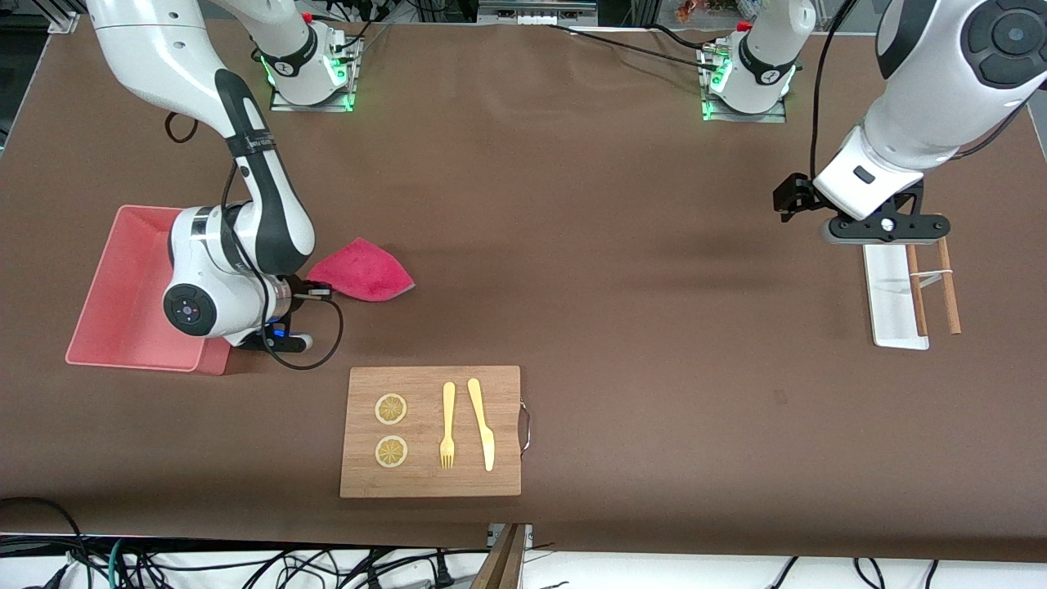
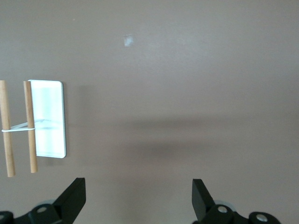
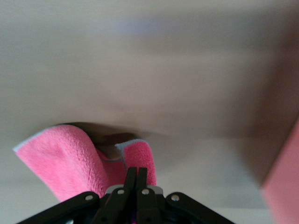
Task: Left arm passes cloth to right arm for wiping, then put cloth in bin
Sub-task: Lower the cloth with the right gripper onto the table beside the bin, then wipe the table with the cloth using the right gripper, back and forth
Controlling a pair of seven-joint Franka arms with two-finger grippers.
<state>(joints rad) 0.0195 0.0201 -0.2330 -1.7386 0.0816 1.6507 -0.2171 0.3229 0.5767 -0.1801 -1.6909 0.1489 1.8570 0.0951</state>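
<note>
The magenta cloth point(image 1: 364, 276) hangs from my right gripper above the brown table beside the pink bin point(image 1: 123, 278), on the side toward the left arm's end. My right gripper point(image 1: 317, 288) is low at the bin's corner and is shut on the cloth's edge. In the right wrist view its fingers point(image 3: 136, 173) press together with the cloth point(image 3: 65, 161) folded around them, and a bin wall point(image 3: 286, 186) shows at the edge. My left gripper point(image 1: 887, 239) moves open and empty above the white tray; its fingertips point(image 2: 138, 184) stand wide apart over bare table.
A wooden cutting board point(image 1: 507, 384) with two lemon slices, a fork and a knife sits nearer the front camera than the cloth. A white tray point(image 1: 890, 286) with chopsticks point(image 1: 949, 286) lies below the left gripper.
</note>
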